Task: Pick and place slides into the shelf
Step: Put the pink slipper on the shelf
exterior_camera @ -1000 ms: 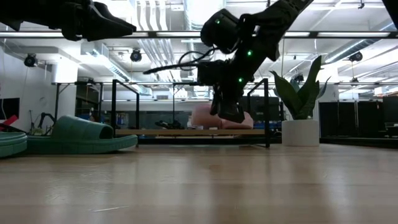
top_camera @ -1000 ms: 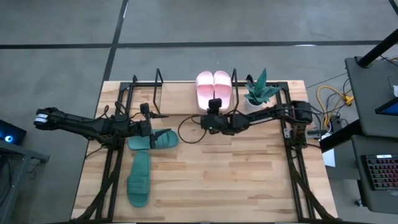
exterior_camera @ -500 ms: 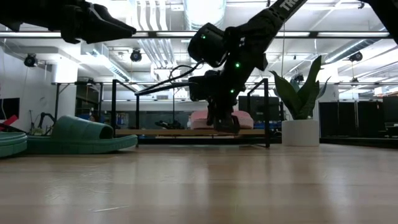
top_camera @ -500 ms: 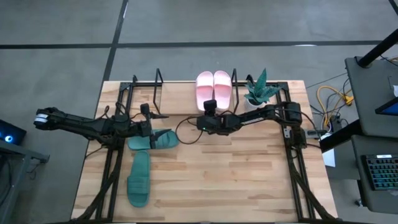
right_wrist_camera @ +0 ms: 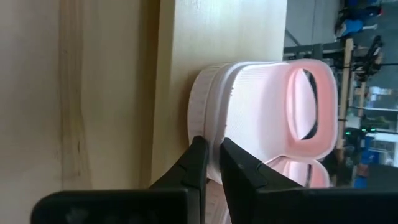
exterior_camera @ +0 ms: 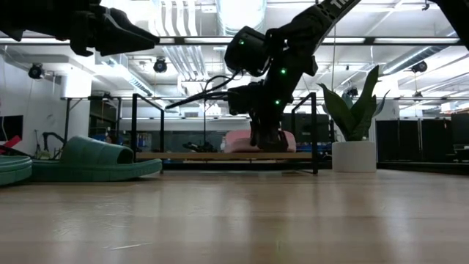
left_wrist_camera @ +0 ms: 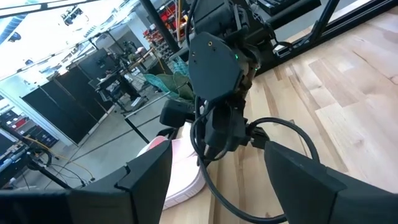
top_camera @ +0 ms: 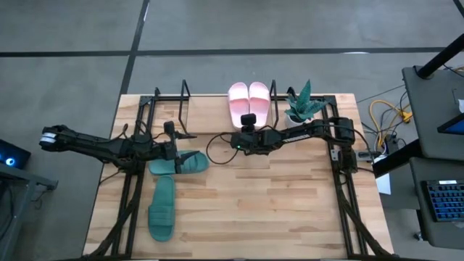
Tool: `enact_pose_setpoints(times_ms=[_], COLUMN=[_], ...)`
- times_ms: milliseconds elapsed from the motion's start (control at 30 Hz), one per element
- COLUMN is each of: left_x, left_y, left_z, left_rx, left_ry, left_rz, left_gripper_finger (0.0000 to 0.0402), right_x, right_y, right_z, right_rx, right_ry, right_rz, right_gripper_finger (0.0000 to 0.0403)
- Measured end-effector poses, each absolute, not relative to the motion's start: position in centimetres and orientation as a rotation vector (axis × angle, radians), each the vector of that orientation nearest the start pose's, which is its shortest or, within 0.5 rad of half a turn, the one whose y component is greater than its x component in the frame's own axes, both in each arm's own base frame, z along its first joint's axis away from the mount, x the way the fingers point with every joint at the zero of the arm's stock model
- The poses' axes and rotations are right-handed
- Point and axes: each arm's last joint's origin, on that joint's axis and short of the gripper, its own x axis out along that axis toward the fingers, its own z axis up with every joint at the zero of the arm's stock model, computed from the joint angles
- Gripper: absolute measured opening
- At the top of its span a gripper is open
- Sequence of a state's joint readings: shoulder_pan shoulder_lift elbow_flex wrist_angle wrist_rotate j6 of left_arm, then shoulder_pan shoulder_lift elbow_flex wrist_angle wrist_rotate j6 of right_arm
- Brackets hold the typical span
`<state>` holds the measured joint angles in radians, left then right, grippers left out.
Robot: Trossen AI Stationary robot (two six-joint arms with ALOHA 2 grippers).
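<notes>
Right fingers (right_wrist_camera: 210, 163) nearly closed, empty, at pink slides (top_camera: 249, 103) on shelf (top_camera: 185, 99), left fingers (left_wrist_camera: 217, 177) open

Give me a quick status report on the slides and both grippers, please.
Right gripper nearly closed at pink slides on shelf. Left gripper open, above green slides, both on table. Nothing blocking.

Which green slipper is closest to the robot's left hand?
The dark green rubbery slide lying crosswise, right beside the left hand. The other green slide lies lengthwise, nearer the wooden table's front edge.
</notes>
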<state>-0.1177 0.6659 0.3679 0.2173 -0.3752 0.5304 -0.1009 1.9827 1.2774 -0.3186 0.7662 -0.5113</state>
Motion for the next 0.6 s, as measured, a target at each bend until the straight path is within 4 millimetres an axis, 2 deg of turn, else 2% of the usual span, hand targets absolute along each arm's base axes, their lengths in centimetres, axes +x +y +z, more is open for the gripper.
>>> enact_pose_setpoints(times_ms=[133,233,467,600], left_x=[15.9,15.9,15.9,15.9], left_y=[-0.8,-0.8,-0.8,-0.8], left_z=[24.5,24.5,24.5,24.5], left_rx=[0.546,0.546,0.545,0.545], left_ry=[0.141,0.14,0.136,0.137], left_rz=[0.232,0.232,0.233,0.233], left_gripper_finger=[0.024,0.024,0.024,0.024], right_x=[39.3,39.1,38.9,39.2], right_y=[-6.1,-6.1,-6.0,-5.3], right_z=[15.6,15.5,15.6,16.6], right_rx=[-0.749,-0.752,-0.735,-0.71], right_ry=[1.184,1.204,1.219,1.204], right_rz=[-0.51,-0.502,-0.505,-0.507], right_gripper_finger=[0.0035,0.0056,0.0148,0.0195])
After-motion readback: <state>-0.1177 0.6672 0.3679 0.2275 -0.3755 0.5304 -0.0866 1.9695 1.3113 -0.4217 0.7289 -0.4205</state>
